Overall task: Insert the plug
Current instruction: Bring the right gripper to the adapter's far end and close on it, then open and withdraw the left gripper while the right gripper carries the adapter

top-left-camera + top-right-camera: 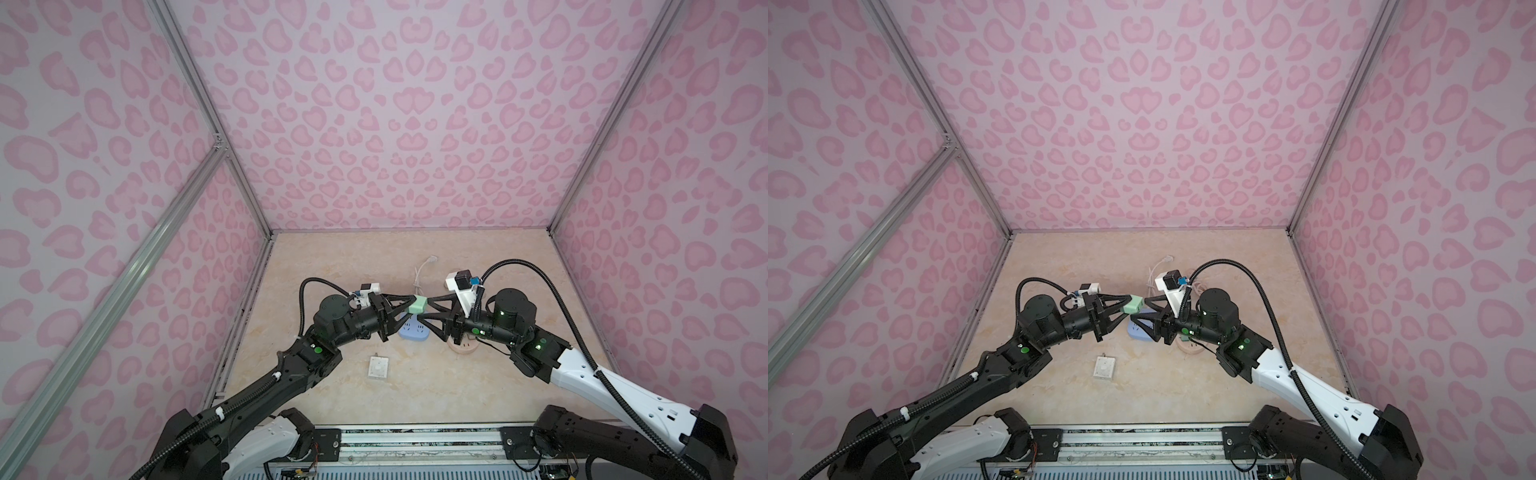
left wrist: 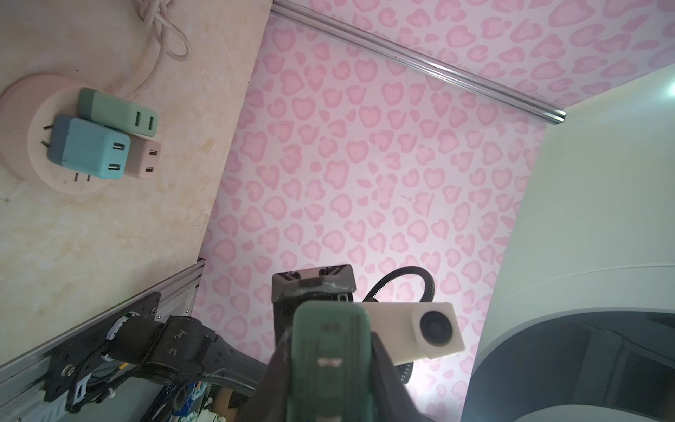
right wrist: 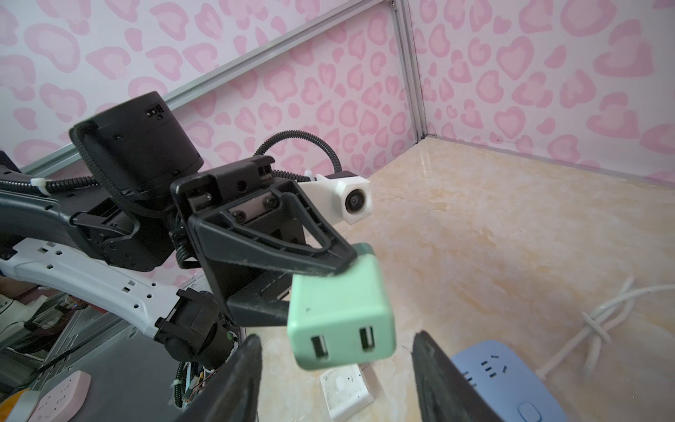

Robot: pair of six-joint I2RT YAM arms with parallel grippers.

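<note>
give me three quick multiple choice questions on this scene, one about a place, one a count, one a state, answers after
1. The mint plug in the left gripper is:
A) in the air between the two grippers
B) pushed into the white wall socket
C) lying on the table

2. How many adapters sit in the pink round socket?
A) one
B) three
C) five

3. The right gripper is:
A) shut on a cable
B) shut on the plug
C) open

Answers:
1 A, both top views show it held up where the grippers meet.
2 B, the left wrist view shows a green, a blue and a pink one.
3 C, the right wrist view shows its fingers apart on either side of the plug, with gaps.
</note>
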